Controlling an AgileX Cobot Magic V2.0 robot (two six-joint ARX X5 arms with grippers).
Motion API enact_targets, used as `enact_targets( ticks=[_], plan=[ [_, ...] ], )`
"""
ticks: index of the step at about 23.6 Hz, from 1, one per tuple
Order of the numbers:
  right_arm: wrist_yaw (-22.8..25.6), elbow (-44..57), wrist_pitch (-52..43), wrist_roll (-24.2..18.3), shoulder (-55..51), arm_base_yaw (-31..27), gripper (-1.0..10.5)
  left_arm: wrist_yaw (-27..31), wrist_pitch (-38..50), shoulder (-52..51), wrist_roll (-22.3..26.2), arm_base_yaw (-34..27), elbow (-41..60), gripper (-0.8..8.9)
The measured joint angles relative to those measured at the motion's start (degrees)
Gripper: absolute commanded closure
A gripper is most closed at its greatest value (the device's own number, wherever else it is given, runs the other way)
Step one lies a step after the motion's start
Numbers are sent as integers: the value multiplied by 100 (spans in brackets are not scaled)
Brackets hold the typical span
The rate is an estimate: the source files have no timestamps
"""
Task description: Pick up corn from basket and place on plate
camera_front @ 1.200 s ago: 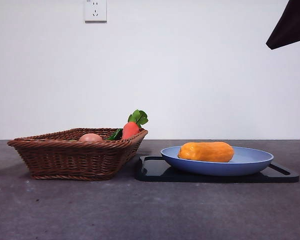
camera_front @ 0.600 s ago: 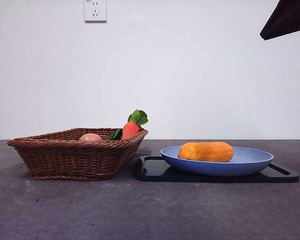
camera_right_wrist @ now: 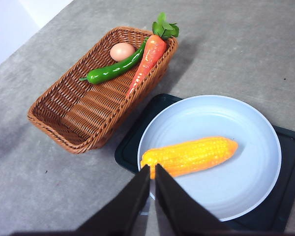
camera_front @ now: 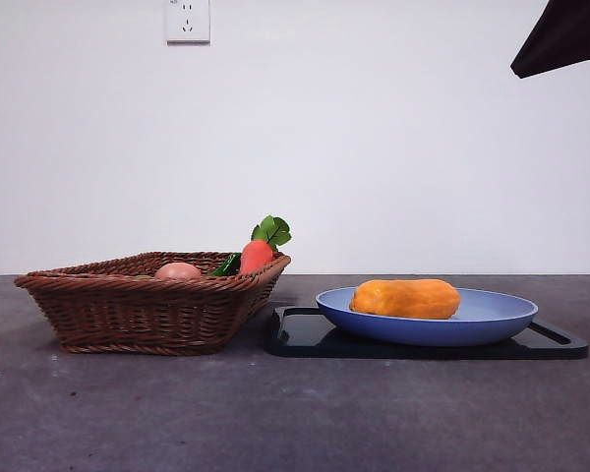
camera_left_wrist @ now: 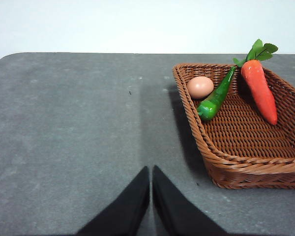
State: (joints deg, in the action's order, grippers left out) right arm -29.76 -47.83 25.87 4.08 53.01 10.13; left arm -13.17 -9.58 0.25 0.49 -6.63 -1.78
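The corn (camera_right_wrist: 189, 156) was already lying on its side in the plate (camera_right_wrist: 250, 191), clear of the basket (camera_right_wrist: 59, 115), so the placing part looked done to me. The plate sat on a black tray (camera_right_wrist: 285, 194) on the bench (camera_front: 128, 413). Handling-wise I'd guess the cob was a light, stiff plastic prop (bumpy kernels all over, so probably decent grip rather than slick), and not fragile. It's rounded though, so I'd expect it to roll in the shallow plate if nudged. If anyone had to take it again, across the middle of its length, squeezing the narrow way, seemed the safest spot, since the tapered ends would likely squirt out. The right tool (camera_right_wrist: 152, 172) hung above the near edge of the plate with its jaws pressed together and nothing between them, not touching the corn. The left tool (camera_left_wrist: 151, 172) was also closed and empty, over bare bench beside the basket. Left in the basket were a carrot (camera_right_wrist: 146, 63), a green pepper (camera_right_wrist: 113, 72) and a small peach-coloured egg-like thing (camera_right_wrist: 122, 51).
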Motion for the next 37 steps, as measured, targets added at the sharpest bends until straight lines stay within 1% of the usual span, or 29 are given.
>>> enact_targets(
  ticks=[12,14,17,18,20,23,25,26,30,37],
  plan=[
    [0,0,-2,-4,0,0,944,0,0,0,0,0,0,805],
    [168,0,-11,-166,-22,-2,944,0,0,0,0,0,0,805],
    [984,63,-81,-570,-385,-162,944,0,0,0,0,0,0,805],
    [1165,168,-203,-640,-638,-286,944,0,0,0,0,0,0,805],
    [1182,564,-695,-678,-1176,-535,944,0,2,0,0,0,0,805],
    [1182,1611,-1749,-671,-2131,-977,944,0,2,0,0,0,0,805],
    [1325,2387,-2378,-671,-2824,-1224,944,0,2,0,0,0,0,805],
    [1412,2632,-2549,-671,-3058,-1290,944,0,2,0,0,0,0,805],
    [1768,3394,-2761,-669,-3827,-1414,944,0,2,0,0,0,0,805],
    [1805,4194,-2745,-669,-4730,-1475,944,0,2,0,0,0,0,805]
  ],
)
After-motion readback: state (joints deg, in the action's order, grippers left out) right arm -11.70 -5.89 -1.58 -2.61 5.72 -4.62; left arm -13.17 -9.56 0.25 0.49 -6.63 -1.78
